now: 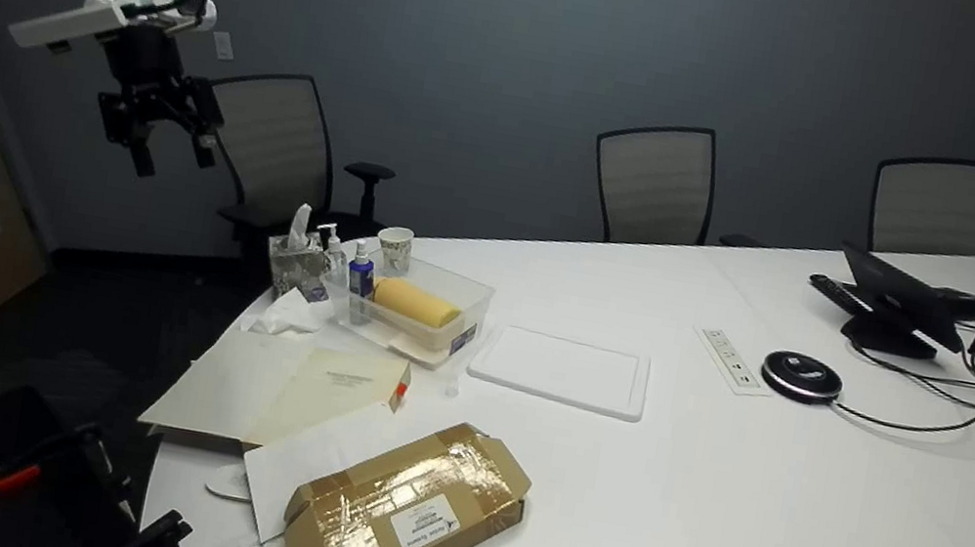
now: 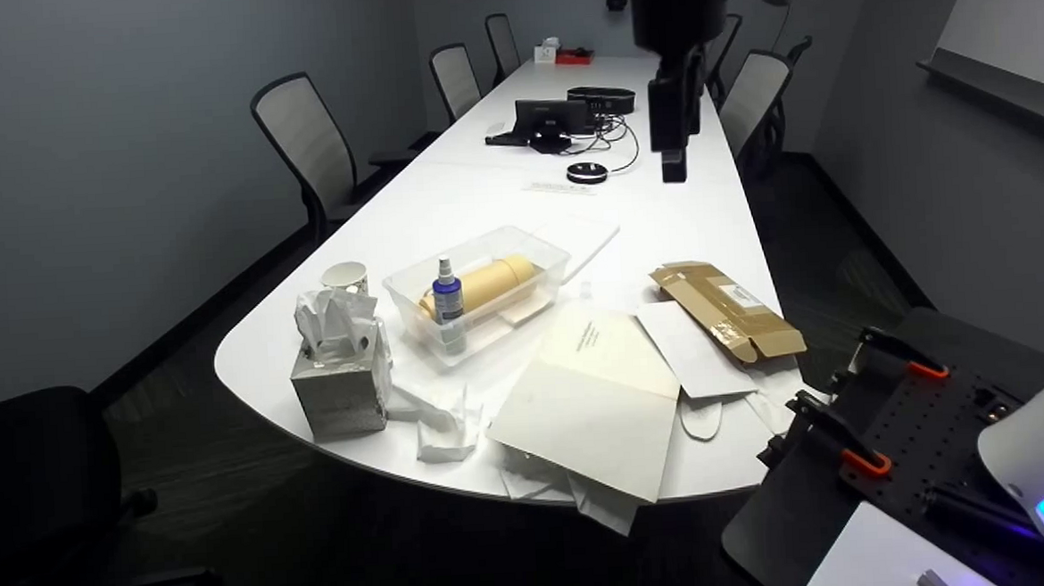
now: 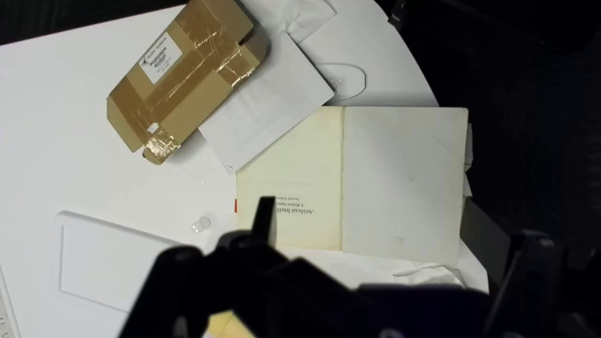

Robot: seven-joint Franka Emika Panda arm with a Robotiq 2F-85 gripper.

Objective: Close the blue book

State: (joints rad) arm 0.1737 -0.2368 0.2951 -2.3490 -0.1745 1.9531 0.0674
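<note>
The black two-fingered gripper (image 1: 172, 156) is spread and empty, and closing the open cream-paged book (image 3: 366, 180) on the white table (image 1: 763, 518) may trap the white rectangular paper (image 3: 274, 105), because this partly covers it.

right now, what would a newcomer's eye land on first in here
Likely the shiny taped cardboard box, lying near the rounded end of the white table, with the book spread open nearby. The yellow cylinder in the clear bin also stands out against the white. Above, the black gripper hangs open in the air.
</note>
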